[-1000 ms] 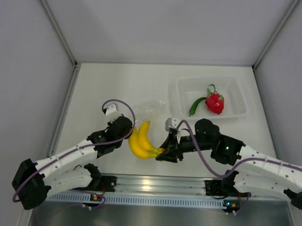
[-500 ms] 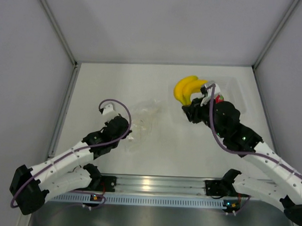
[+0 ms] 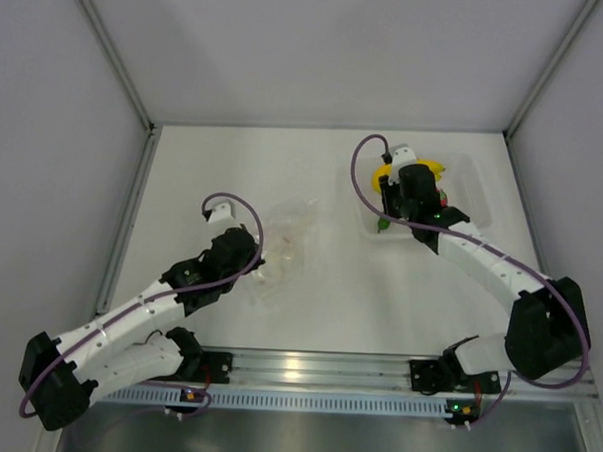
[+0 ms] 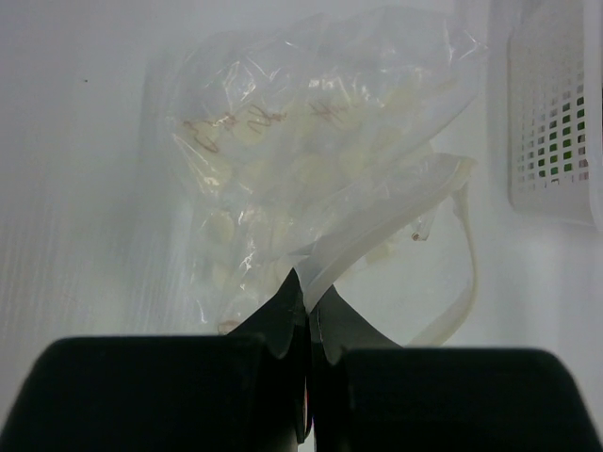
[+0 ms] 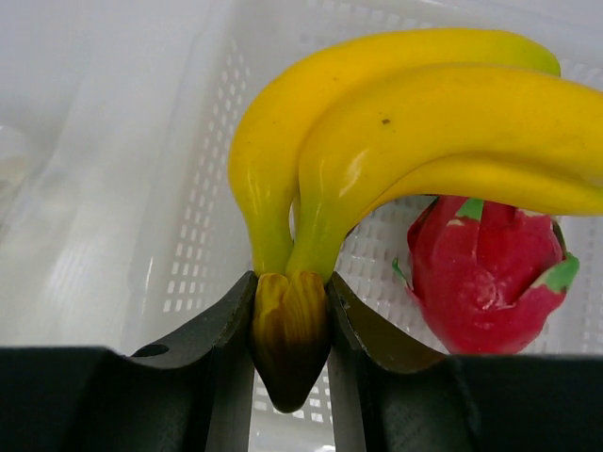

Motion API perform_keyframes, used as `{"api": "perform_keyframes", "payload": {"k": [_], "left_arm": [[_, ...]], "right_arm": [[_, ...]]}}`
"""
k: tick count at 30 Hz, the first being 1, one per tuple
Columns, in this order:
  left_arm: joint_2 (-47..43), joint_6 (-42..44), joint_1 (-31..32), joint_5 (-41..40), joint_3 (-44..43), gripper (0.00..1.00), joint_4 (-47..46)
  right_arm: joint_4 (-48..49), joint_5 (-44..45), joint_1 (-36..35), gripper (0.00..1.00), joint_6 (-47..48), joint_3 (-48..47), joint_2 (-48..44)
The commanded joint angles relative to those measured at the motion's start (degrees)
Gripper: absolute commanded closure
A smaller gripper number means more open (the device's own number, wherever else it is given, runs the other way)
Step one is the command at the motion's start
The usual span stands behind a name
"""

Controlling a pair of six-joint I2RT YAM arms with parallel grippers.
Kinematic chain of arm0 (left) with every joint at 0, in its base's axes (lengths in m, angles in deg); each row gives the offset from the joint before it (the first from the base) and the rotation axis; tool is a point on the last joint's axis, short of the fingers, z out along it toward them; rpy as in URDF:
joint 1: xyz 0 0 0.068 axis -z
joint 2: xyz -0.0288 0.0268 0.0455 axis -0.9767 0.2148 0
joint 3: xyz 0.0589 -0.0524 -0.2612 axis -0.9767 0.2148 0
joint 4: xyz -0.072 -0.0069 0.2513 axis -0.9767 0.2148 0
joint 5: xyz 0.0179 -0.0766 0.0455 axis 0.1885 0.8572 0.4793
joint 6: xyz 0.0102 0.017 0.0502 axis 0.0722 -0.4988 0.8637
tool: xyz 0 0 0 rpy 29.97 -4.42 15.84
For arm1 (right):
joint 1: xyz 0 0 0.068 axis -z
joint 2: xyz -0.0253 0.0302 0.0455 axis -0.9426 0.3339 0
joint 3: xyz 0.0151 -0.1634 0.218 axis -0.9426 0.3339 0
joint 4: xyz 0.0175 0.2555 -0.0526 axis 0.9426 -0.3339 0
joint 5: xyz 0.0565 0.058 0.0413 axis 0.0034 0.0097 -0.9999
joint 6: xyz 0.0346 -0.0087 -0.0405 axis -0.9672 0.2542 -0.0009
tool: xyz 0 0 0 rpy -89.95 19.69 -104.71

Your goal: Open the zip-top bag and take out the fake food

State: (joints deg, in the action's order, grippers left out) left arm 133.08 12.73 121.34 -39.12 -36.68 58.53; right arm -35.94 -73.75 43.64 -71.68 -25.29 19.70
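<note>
Top: zip-top bag [image 3: 286,247] lies well left of the tray [image 3: 475,199]; right gripper [image 3: 388,195] over the tray's left end with the banana bunch [image 3: 436,170]. Left wrist: left gripper [image 4: 306,301] clenched on the bag's near edge. Right wrist: jaws grasping the banana stem; red fruit [image 5: 485,268] in the tray, just under the bunch.

The zip-top bag [image 4: 311,141] is thin clear plastic film, crinkled and shiny. The banana bunch [image 5: 405,122] is smooth, glossy yellow plastic with a duller brown stem end; the red fruit [image 5: 485,273] is less glossy. The tray [image 5: 203,217] is milky translucent perforated plastic. The tabletop [image 3: 224,173] looks matt white. The left pincer [image 4: 303,292] and right pincer [image 5: 290,282] are matt black.
</note>
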Motion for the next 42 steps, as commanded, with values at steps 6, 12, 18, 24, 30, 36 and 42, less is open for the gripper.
{"api": "perform_keyframes", "payload": {"k": [6,12,18,24,30,36,42], "left_arm": [[1.00,6.15,-0.94,4.36,-5.93,1.00,2.20],[0.75,7.21,-1.64,4.71,-7.96,1.00,3.35],[2.85,8.00,-2.70,5.50,-10.68,1.00,4.67],[5.31,9.32,-3.84,1.83,-14.55,1.00,8.09],[8.82,11.69,-6.65,-1.17,-20.26,1.00,10.65],[12.52,14.76,-9.73,-5.92,-27.20,1.00,13.11],[20.77,20.12,-13.60,-13.28,-36.32,1.00,16.88]], "right_arm": [[3.48,-3.82,2.42,0.94,10.88,-9.19,12.88],[3.12,-4.87,2.42,0.60,9.92,-8.07,13.51],[3.48,-4.79,2.42,0.38,6.41,-4.55,8.06],[0.05,-4.87,2.42,0.18,1.22,-1.83,-2.38],[-1.97,-7.50,2.42,0.01,-9.76,4.85,-16.97],[-2.50,-7.94,2.42,0.01,-15.57,11.36,-26.39],[-6.54,-11.10,2.42,0.01,-17.86,12.68,-31.14]]}}
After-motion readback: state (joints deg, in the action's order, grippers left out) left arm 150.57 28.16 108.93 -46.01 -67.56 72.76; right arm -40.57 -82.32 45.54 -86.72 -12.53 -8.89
